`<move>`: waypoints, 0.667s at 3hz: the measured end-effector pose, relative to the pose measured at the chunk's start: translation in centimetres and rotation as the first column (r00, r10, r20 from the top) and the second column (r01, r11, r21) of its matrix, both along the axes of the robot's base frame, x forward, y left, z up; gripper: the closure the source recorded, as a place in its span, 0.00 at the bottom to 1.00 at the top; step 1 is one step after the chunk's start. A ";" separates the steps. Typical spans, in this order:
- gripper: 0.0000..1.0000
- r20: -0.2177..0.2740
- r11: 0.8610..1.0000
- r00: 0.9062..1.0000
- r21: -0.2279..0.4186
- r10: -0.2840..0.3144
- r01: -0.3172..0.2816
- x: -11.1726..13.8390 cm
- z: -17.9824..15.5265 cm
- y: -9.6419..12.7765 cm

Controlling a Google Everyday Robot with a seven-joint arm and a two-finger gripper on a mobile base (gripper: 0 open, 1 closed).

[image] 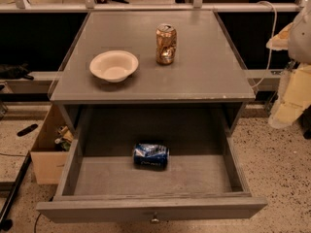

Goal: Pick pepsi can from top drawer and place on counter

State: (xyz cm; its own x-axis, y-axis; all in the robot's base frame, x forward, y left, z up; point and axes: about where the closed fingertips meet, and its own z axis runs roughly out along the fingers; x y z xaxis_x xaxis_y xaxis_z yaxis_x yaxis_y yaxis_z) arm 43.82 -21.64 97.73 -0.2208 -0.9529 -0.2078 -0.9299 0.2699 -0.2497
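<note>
Now pepsi can (151,156) lies sideways in open top drawer (97,209) under counter (206,69); gripper (290,98) right of counter, state cannot tell.

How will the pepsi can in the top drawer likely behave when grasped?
The pepsi can lies on its side in the top drawer, so a nudge may roll it. It looks dented, so it is probably empty, light and easily crushed. The gripper is partly in view at the right edge.

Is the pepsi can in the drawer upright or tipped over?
Tipped: the pepsi can lies on its side on the top drawer floor, ends pointing left and right. The gripper is at the right edge.
</note>
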 end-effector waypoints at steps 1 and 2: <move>0.00 0.000 1.000 1.000 0.000 0.000 0.000 0.0 0.0 0.0; 0.00 0.010 0.999 1.000 0.033 -0.005 0.005 0.1 -0.2 0.2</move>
